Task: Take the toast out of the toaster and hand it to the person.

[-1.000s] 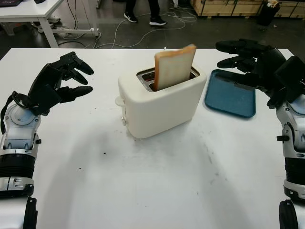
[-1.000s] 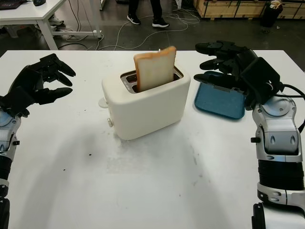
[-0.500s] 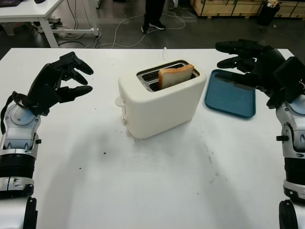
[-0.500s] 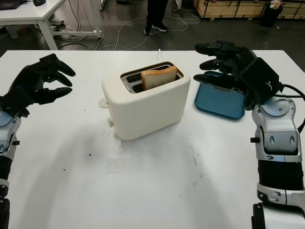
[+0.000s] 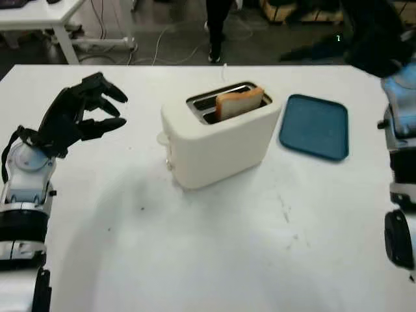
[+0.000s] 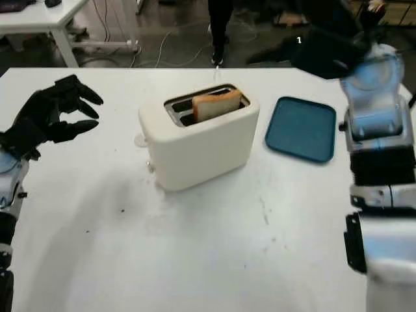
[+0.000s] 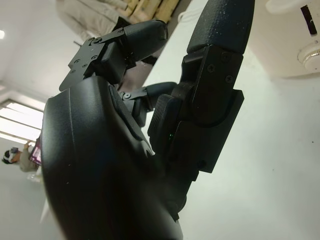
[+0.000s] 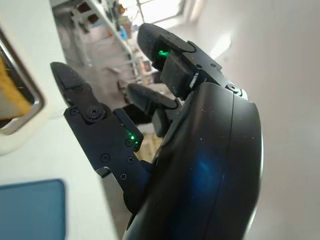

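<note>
Golden toast [image 5: 239, 103] sits low in the cream toaster [image 5: 218, 133] at centre frame, ungrasped. Left hand [image 5: 78, 116] hovers open at left; right hand [image 6: 325, 45], upper right, seems empty, fingers uncurled.

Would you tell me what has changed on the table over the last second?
The toast dropped from standing high to sitting low in the toaster. The right hand rose off the blue tray, holding nothing. The left hand, toaster and tray stayed put.
</note>
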